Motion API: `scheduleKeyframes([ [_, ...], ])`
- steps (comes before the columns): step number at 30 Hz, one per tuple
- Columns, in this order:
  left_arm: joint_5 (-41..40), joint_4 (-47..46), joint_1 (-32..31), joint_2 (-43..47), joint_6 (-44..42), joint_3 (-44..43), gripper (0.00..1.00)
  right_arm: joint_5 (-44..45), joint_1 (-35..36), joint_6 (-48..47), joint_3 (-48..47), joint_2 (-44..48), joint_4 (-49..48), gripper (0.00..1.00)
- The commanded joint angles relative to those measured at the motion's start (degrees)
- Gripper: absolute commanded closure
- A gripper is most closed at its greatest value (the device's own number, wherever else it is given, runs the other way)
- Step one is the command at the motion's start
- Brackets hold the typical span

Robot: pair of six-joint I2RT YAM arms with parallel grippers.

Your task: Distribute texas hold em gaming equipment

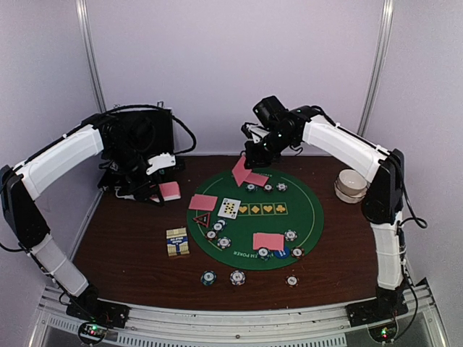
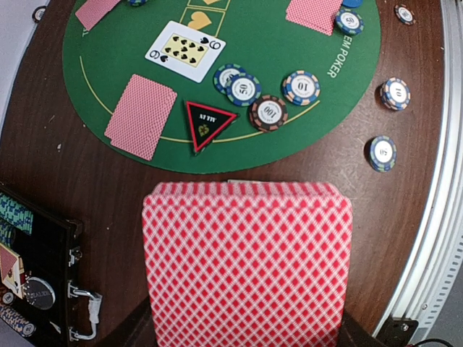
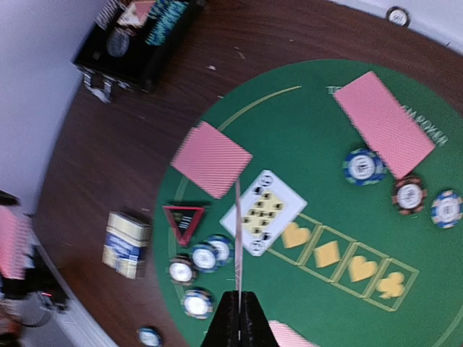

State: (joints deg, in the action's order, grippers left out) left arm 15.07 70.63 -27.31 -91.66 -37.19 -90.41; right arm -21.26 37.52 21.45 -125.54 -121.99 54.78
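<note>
My left gripper (image 1: 160, 186) is shut on a deck of pink-backed cards (image 2: 246, 264), held above the table left of the green mat (image 1: 307, 217); the deck hides its fingers. My right gripper (image 3: 239, 307) is shut on one pink-backed card (image 3: 237, 231), seen edge-on, held above the mat's far side (image 1: 241, 172). On the mat lie a face-up nine of spades (image 1: 229, 207), a black-red triangle marker (image 1: 202, 218), face-down cards (image 1: 202, 202) (image 1: 268, 241) and several striped chips (image 1: 223, 242).
The open black case (image 1: 141, 137) stands at the back left. A blue-yellow card box (image 1: 177, 241) lies left of the mat. Three chips (image 1: 237, 277) lie on the wood near the front edge. A white round stack (image 1: 352, 184) sits at the right.
</note>
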Motion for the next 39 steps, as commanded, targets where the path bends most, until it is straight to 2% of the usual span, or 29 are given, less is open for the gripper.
scheduleKeyframes([
  [1,0.0,-0.4,0.4,2.0,-0.5,0.4,1.00,28.2,5.3,-17.9,-2.3,-3.7,9.3,1.00],
  [5,0.1,-0.4,0.4,2.3,-0.4,0.5,1.00,44.2,10.0,-27.9,1.6,-4.3,1.4,1.00],
  [10,0.0,-0.3,0.4,2.7,-0.5,0.9,1.00,54.5,12.7,-37.1,6.5,-5.8,-8.0,1.00],
  [19,0.0,0.6,0.4,3.6,-0.9,1.0,1.00,59.7,14.9,-45.9,9.3,-13.0,-16.3,1.00],
  [27,0.0,0.6,0.4,3.3,-1.0,0.9,1.00,59.6,18.1,-47.9,11.4,-15.0,-19.7,0.99],
  [30,0.1,0.6,0.4,3.0,-1.1,0.6,1.00,58.5,18.7,-47.6,11.9,-15.0,-19.3,0.81],
  [33,0.2,0.6,0.4,2.9,-1.1,0.5,1.00,57.9,19.1,-47.1,12.8,-14.7,-18.7,0.67],
  [36,0.3,0.6,0.4,2.8,-1.1,0.4,1.00,57.7,19.3,-46.6,14.4,-14.0,-18.7,0.59],
  [39,0.4,0.7,0.4,2.7,-1.1,0.2,1.00,57.8,19.3,-45.8,15.9,-13.3,-18.1,0.56],
])
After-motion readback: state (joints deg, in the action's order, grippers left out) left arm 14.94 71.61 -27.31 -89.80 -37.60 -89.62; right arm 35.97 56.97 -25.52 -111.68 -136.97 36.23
